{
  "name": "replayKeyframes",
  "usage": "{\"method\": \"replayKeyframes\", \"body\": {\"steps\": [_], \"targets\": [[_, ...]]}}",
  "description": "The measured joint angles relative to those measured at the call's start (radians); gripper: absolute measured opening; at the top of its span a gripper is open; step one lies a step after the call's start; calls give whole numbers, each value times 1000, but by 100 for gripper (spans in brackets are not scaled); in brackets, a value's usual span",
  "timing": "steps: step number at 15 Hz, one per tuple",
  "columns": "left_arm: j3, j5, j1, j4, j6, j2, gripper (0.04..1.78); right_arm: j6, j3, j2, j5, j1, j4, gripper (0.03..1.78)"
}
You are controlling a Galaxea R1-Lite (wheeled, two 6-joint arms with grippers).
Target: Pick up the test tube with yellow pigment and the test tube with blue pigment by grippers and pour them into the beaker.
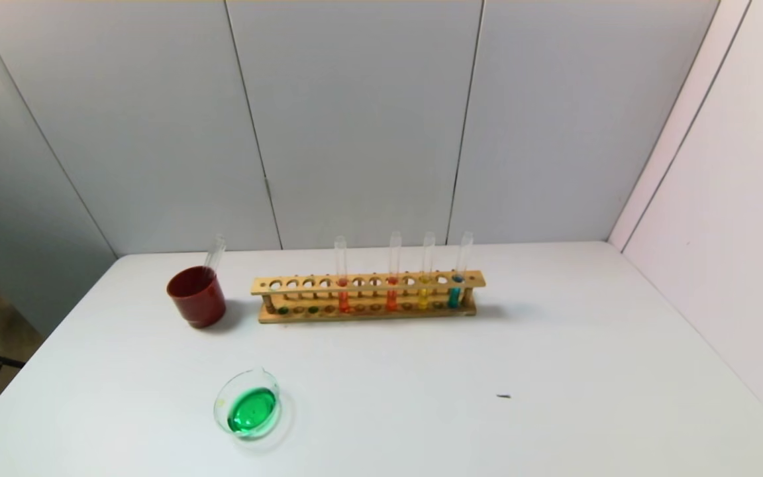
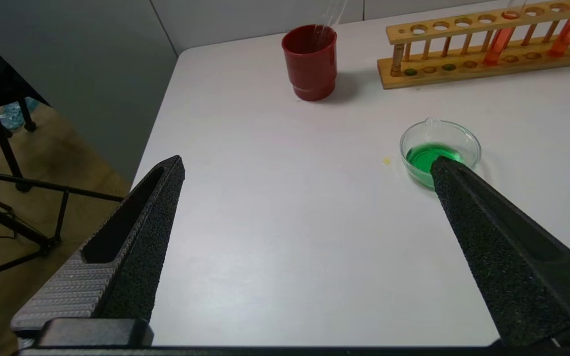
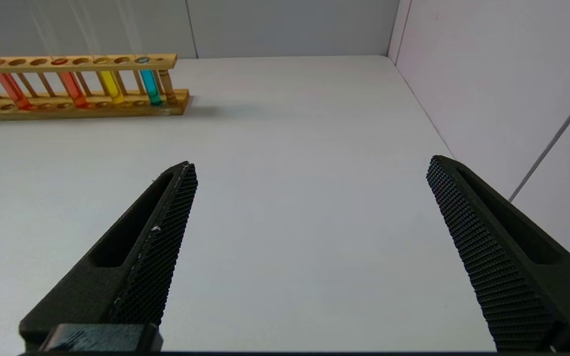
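Glass, thin and slick: test tube with yellow pigment [image 1: 424,278] and test tube with blue pigment [image 1: 459,275] upright in rack [image 1: 368,296] | best gripped mid-stem, gently | beaker [image 1: 248,403] near front of surface [image 1: 554,371] | left pincer [image 2: 305,168] and right pincer [image 3: 309,173] spread wide, empty.

A wooden rack [image 1: 368,297] stands on the white table [image 1: 554,371]; a dark-red cup [image 1: 197,296] sits just beside the rack's left end; two red-orange tubes [image 1: 342,291] stand upright in the rack.
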Motion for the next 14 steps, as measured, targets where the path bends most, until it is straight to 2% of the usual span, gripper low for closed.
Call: {"method": "replayKeyframes", "body": {"steps": [3,7,12,14], "targets": [[95,-27,-7,-44,5,-56,175,0,0,0,0,0,0,170],[305,-59,-7,-268,-1,-110,175,-1,0,0,0,0,0,170],[343,-70,-6,-272,-123,-183,175,-1,0,0,0,0,0,170],[343,-68,-6,-272,-126,-188,175,-3,0,0,0,0,0,170]]}}
